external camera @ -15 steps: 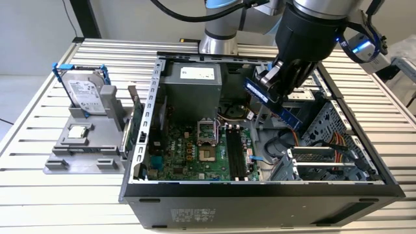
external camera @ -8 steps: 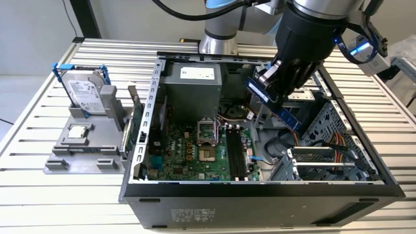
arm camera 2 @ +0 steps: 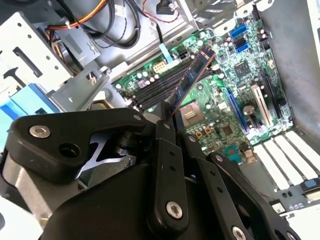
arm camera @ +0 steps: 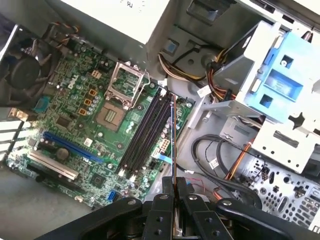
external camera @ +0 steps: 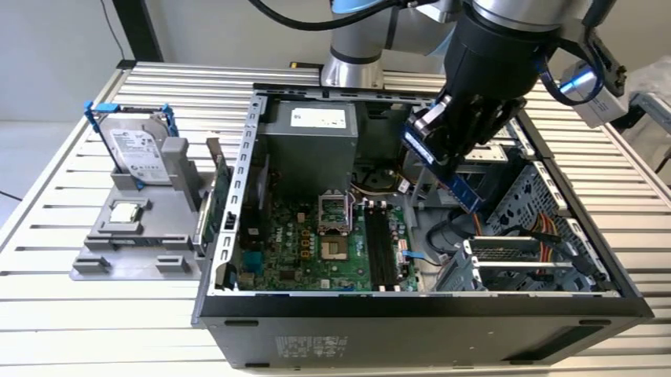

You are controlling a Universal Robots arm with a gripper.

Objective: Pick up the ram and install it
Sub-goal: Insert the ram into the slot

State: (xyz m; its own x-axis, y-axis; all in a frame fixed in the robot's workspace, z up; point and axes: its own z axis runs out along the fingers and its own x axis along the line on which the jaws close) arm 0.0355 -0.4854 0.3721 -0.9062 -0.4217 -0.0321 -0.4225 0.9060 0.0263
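The exterior view takes in the desk (external camera: 94,330), the open case (external camera: 419,322) and, well away from the end effector (external camera: 445,153), a grey holder (external camera: 137,263) carrying a hard drive (external camera: 138,151) and a small chip (external camera: 125,211). It also shows the ram (external camera: 461,188) hanging tilted in the air, its lower end pointing down into the case, above the board (external camera: 304,251) and not seated in the slots (external camera: 379,251).

Both wrist views look past the fingers (arm camera: 162,207) down onto the board. In the first wrist view the ram (arm camera: 172,140) is edge-on. It is a thin line running out from the end effector (arm camera: 174,184) alongside the slots (arm camera: 147,130). The socket (arm camera: 117,95) lies beyond the slots, and a blue cage (arm camera: 285,80) and black cables (arm camera: 222,175) lie on the ram's other side. In the second wrist view the ram (arm camera 2: 192,75) shows its blue face, slanting away from the end effector (arm camera 2: 169,107) over the slots (arm camera 2: 160,87).

In the exterior view the cage and cables crowd close beneath the ram's lower end.

The end effector is clenched on the ram's middle. Its fingers are drawn almost together and pinch the flat faces.
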